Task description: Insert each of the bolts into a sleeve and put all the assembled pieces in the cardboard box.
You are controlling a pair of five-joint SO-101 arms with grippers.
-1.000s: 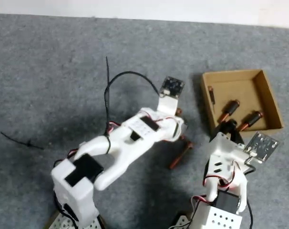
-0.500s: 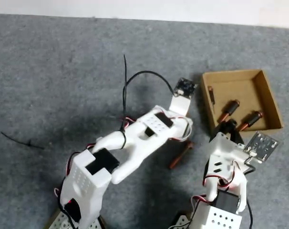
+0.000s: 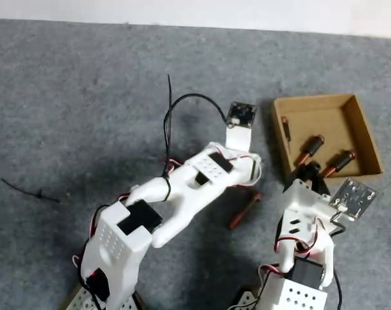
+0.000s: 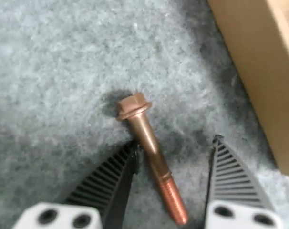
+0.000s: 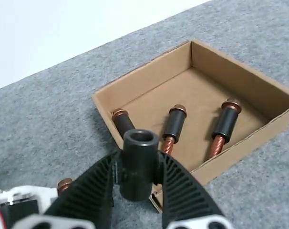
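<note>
A bare copper bolt [image 4: 149,148] lies on the grey carpet between the open fingers of my left gripper [image 4: 174,143], close to one finger [image 4: 113,183]. The left arm [image 3: 208,171] stretches to just left of the cardboard box [image 3: 362,132]. Another bolt [image 3: 245,210] lies on the carpet just below that arm's wrist. My right gripper [image 5: 137,167] is shut on an upright black sleeve [image 5: 139,157], held in front of the box's near wall [image 5: 240,148]. Three sleeved bolts [image 5: 172,126] lie inside the box.
A black cable tie [image 3: 28,190] lies on the carpet at the far left. The box's outer wall [image 4: 263,71] stands close beside my left gripper. Both arm bases sit at the near table edge. Open carpet spreads to the far left and back.
The left arm has swung right toward the box and its wrist has turned. The right arm with the sleeve has kept still.
</note>
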